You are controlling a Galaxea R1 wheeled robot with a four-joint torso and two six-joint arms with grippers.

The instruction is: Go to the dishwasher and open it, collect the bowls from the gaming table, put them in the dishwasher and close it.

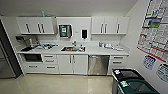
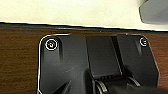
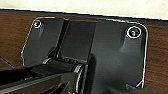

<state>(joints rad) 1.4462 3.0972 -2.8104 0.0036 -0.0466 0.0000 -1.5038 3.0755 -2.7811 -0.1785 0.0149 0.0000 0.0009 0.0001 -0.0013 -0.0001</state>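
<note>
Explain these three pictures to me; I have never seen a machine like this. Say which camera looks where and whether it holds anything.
This is a wheeled robot with two arms. The head view looks from high up into a kitchenette: the dishwasher, steel-grey and closed, sits under the counter, right of the white cabinet doors. A sink is set in the counter; two bins stand at the right. The other two pictures come from cameras on the wrists: the dark plate belongs to the robot, above a brown wood-grain surface. Nothing held is visible.

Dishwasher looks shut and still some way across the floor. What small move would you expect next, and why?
Probably drive forward, bearing slightly right: the dishwasher sits closed under the counter, right of the picture's centre, with open floor between it and the robot.
</note>
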